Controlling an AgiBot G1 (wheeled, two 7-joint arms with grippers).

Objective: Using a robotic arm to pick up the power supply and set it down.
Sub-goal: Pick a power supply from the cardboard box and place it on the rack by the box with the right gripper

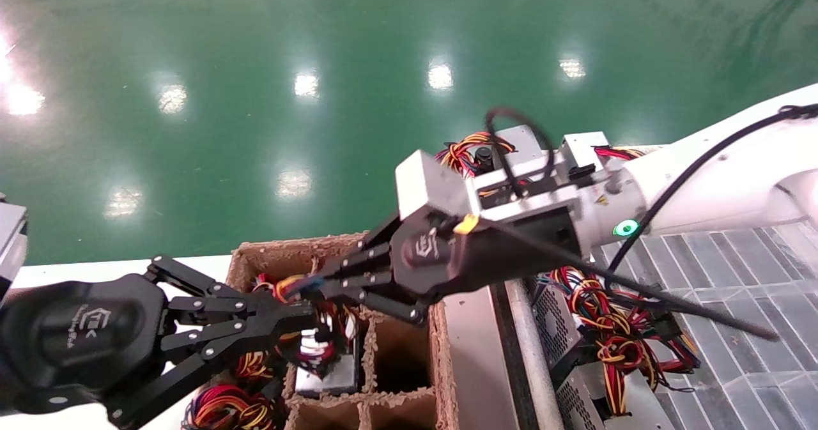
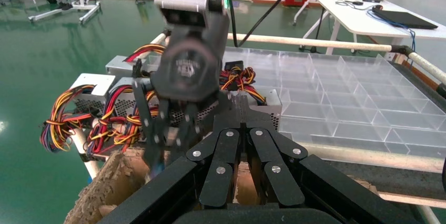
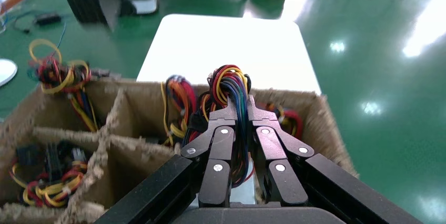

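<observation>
- The right gripper [image 1: 307, 287] reaches down over a brown fibrous cardboard crate [image 1: 441, 353] split by rough-edged dividers into square cells.
- Its black linked fingers [image 3: 223, 129] are drawn nearly together, pinching a looped bundle of red, yellow, orange, blue and black wires [image 3: 231, 84]; the wrist view shows the strands running straight down between the two tips.
- The power supply [image 1: 329, 379] those wires lead to sits in a cell of the crate, just below the fingertips: a small silver-grey metal box, mostly hidden by the wire loops.
- The robotic arm [image 1: 716, 174] carrying this gripper is a smooth white tube with a green ring light [image 1: 625, 228], a black cable [image 1: 677, 187] trailing along it and a grey boxy camera housing [image 1: 425, 184] above the rounded black gripper body with its white logo.
- The left gripper [image 1: 300, 318] sits just beside the right one over the same crate, its black fingers [image 2: 231, 140] brought close together at the tips; nothing is seen clamped between them.
- Neighbouring cells hold more coiled wire bundles [image 3: 55, 74].
- To the right of the crate, other metal boxes with perforated vent faces and tangled wiring [image 1: 607, 328] lie beside a clear plastic tray of rectangular compartments [image 2: 357, 92].
- A glossy green floor [image 1: 255, 66] lies beyond the white bench [image 1: 89, 270].
</observation>
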